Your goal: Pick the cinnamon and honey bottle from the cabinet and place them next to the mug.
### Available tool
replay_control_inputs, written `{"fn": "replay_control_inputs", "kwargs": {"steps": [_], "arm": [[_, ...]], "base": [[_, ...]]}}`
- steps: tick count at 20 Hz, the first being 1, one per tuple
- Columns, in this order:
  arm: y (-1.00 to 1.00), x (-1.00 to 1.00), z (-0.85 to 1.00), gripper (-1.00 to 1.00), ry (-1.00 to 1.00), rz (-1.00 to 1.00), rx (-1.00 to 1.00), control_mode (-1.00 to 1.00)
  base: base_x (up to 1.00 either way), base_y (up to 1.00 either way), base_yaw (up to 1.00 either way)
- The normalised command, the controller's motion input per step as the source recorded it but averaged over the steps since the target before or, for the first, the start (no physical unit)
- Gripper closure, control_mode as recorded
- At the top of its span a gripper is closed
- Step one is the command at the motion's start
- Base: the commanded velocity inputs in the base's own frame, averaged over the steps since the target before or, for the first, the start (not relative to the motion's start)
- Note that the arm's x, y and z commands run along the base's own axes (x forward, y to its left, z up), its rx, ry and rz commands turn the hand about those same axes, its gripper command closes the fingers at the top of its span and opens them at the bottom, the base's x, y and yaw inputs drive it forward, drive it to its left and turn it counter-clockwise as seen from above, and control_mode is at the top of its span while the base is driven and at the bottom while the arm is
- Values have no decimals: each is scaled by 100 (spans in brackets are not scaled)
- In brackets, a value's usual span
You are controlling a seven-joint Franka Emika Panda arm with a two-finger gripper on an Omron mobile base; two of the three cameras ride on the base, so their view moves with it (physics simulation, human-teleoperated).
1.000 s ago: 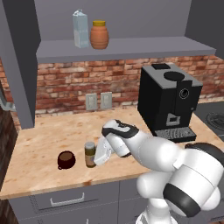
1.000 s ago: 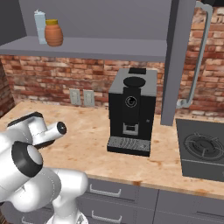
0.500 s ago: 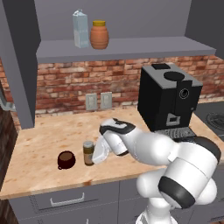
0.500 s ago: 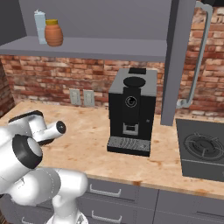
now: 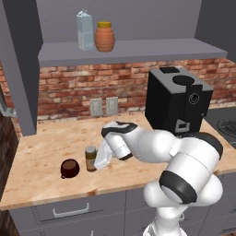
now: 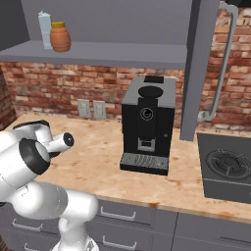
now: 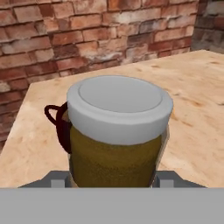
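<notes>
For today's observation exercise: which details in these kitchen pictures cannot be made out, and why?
- Gripper jaws: left base view, the white hand covers them; whether they clamp the cinnamon cannot be told.
- Mug: hand view, mostly hidden behind the cinnamon.
- Carton print: right base view, too small.

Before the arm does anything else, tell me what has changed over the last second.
The gripper has carried the cinnamon leftward across the counter, closer to the mug. The jar now stands beside the mug, with the gripper against its right side; whether it is clamped cannot be told. The mug, the honey bottle, the carton on the cabinet shelf and the coffee machine have not moved.
</notes>
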Motion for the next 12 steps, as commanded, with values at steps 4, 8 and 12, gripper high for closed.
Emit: {"fn": "replay_control_inputs", "kwargs": {"steps": [4,8,12], "arm": [[0,0,-19,100,0,0,0,-100],[0,0,-19,100,0,0,0,-100],[0,0,-6,100,0,0,0,-100]], "base": [[0,0,0],[0,0,0],[0,0,0]]}}
